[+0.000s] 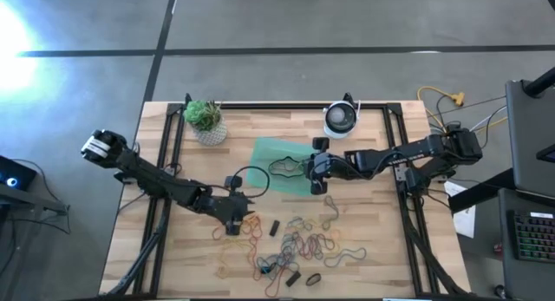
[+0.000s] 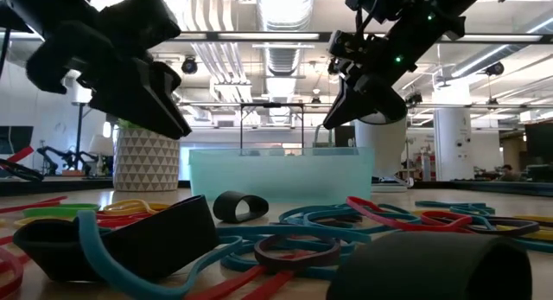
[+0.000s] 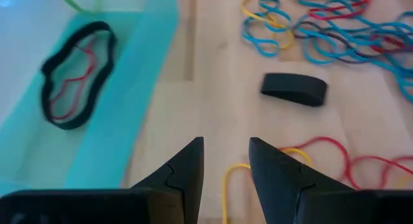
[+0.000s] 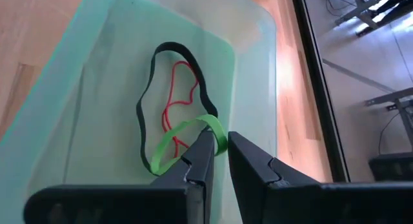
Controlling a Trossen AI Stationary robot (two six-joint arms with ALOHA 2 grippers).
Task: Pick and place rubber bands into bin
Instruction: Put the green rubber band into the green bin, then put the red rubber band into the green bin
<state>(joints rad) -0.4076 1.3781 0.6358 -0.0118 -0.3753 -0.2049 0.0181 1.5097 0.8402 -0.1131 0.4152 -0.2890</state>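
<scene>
The right gripper hangs over the green bin, its fingers nearly closed and pinching a bright green band that droops straight down toward the bin floor, so letting go there looks like all that is needed. Already lying in the bin are a large black band and, inside its loop, a thin red band; both sit flat just beyond the hanging green one. The left gripper is lower on the table beside the bin's near wall, fingers parted with nothing between them, pointing over a yellow band on the wood. The loose pile of rubber bands lies just beyond that arm, closer to it than to the right one, with a short wide black band lying crosswise to the fingers a little ahead.
</scene>
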